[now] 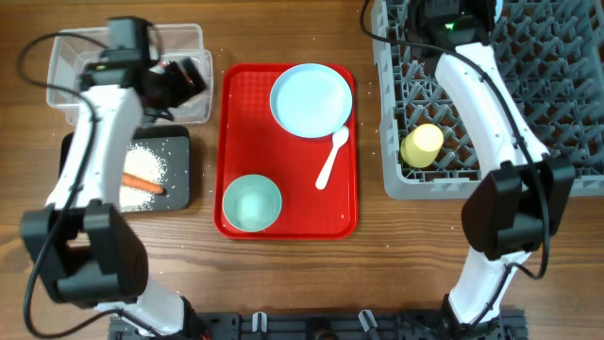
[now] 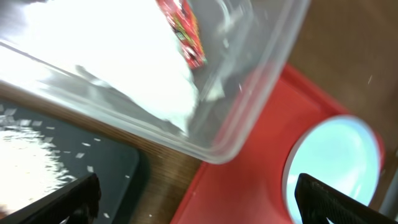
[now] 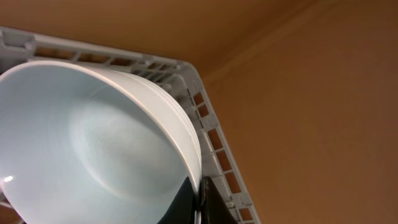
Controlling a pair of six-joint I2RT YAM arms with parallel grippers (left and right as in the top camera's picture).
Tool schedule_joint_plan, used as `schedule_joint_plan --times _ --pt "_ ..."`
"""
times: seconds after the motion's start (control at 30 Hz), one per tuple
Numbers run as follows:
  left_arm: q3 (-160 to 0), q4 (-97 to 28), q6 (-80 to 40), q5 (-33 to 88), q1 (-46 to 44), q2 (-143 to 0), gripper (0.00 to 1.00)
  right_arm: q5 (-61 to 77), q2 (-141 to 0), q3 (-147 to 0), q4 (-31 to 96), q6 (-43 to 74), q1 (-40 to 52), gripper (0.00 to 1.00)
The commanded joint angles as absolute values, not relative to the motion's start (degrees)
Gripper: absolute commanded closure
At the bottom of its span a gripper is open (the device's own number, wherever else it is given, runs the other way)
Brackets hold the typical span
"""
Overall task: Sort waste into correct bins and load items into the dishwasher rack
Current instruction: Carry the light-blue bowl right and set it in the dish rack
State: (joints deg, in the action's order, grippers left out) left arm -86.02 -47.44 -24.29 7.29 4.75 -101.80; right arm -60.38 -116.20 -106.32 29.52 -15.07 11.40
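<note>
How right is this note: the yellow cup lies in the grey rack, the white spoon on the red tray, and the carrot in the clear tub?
Wrong on the carrot: it lies in the black tray beside the rice, not in the clear tub, as the overhead view shows. The yellow cup in the grey rack and white spoon on the red tray hold.

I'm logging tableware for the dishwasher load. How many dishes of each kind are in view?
Plates: 1, pale blue round plate
Bowls: 2, pale green-white bowl; light blue bowl in the right claw
Cups: 1, small yellow cup
Spoons: 1, white plastic spoon
Total: 5
</note>
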Motion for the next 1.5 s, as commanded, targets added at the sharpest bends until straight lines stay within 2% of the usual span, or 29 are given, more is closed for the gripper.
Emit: schedule_joint_plan --times 0.0,0.4,0.7,0.97,1.17,1.47 --pt "-87.07 -47.57 -27.70 7.86 7.53 -100.18 0.00 -63.02 -117.86 -106.26 29.17 -16.51 10.96 0.96" --pt "-87.07 -48.84 -27.68 7.84 7.79 -100.18 0.00 -56.99 -119.61 -100.66 30.70 -16.21 9.63 0.96" --pt "-87.07 -48.84 -27.68 7.84 7.79 -100.18 0.00 -52.25 -119.70 -99.15 29.95 -11.27 8.80 0.96" --pt "-87.07 -48.84 -27.68 7.84 7.79 -100.18 0.00 -52.29 -119.72 -97.80 30.70 -10.55 9.10 0.96" --pt "-87.07 -48.84 -27.68 7.84 7.79 -100.18 0.00 -57.23 -119.72 -97.80 27.70 -10.83 8.86 0.96" --pt "-87.07 -48.84 -27.68 7.84 7.79 -100.18 0.00 -57.95 -120.62 -97.78 30.63 -10.79 9.08 0.95"
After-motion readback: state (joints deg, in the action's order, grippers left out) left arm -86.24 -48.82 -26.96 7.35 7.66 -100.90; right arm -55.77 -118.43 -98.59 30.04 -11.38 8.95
